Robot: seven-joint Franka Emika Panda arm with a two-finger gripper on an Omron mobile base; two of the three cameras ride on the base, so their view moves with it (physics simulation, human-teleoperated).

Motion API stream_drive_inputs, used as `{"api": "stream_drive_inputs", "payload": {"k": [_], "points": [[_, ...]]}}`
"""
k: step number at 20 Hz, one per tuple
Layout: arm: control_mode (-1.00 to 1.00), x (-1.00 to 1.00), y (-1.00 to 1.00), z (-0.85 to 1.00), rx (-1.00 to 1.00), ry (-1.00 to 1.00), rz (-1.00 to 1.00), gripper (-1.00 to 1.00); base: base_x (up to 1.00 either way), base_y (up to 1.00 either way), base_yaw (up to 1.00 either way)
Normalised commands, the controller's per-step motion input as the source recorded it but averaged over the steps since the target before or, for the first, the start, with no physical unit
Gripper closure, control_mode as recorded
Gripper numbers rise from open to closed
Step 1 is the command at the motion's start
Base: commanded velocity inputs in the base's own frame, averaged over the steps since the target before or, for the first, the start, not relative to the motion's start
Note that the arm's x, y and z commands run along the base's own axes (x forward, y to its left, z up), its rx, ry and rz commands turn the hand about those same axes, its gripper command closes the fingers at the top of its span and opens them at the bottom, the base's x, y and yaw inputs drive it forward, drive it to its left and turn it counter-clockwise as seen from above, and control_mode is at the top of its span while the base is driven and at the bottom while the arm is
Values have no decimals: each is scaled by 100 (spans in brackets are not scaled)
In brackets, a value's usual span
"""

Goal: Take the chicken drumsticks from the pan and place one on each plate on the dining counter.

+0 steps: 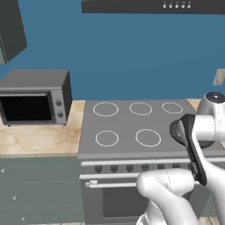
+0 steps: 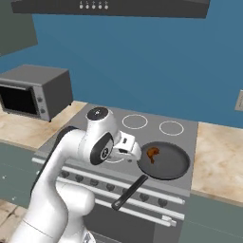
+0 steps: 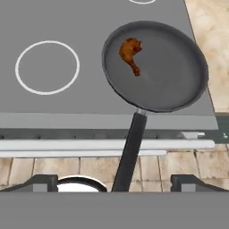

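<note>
Grey steel carries most of the left base view: the stove sits flush in the beige worktop, a microwave parked toward that worktop's back left so the burners stay free; the white arm folds in over the stove's front right corner, its bulk hiding whatever stands there.

From the right base view the reason is plain: the pan rests on the front right burner, its long handle jutting past the stove's front edge over the knobs, the natural way to leave a grip within reach; one chicken drumstick lies in the pan's left half, near the wall closest to the wrist; the gripper hangs just beside the pan's left rim, drawn up close, I judge, for a pick; whether its claw is released or clenched I cannot tell from this side.

In the hand view the camera looks down across the stove's front edge; the drumstick lies toward the pan's upper left, bulbous end up, thin bone slanting down toward the pan's middle; the two dark fingertips stand well apart at the bottom, nothing between them, so the claw reads as released and empty; the handle runs between them toward the oven door.
</note>
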Motion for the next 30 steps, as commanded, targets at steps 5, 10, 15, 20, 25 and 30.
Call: {"api": "stream_drive_inputs", "payload": {"k": [5,10,15,20,25,30], "points": [[-100,54,-80,-22,2,11,0,-100,0,0,0],[-100,69,-46,-27,2,7,0,-100,0,0,0],[-100,92,-4,-32,0,6,0,-100,0,0,0],[-100,86,0,-39,0,6,0,-100,0,0,0],[-100,47,-26,-58,5,0,-8,-100,0,0,0],[-100,54,-20,-50,6,0,-10,-100,0,0,0]]}}
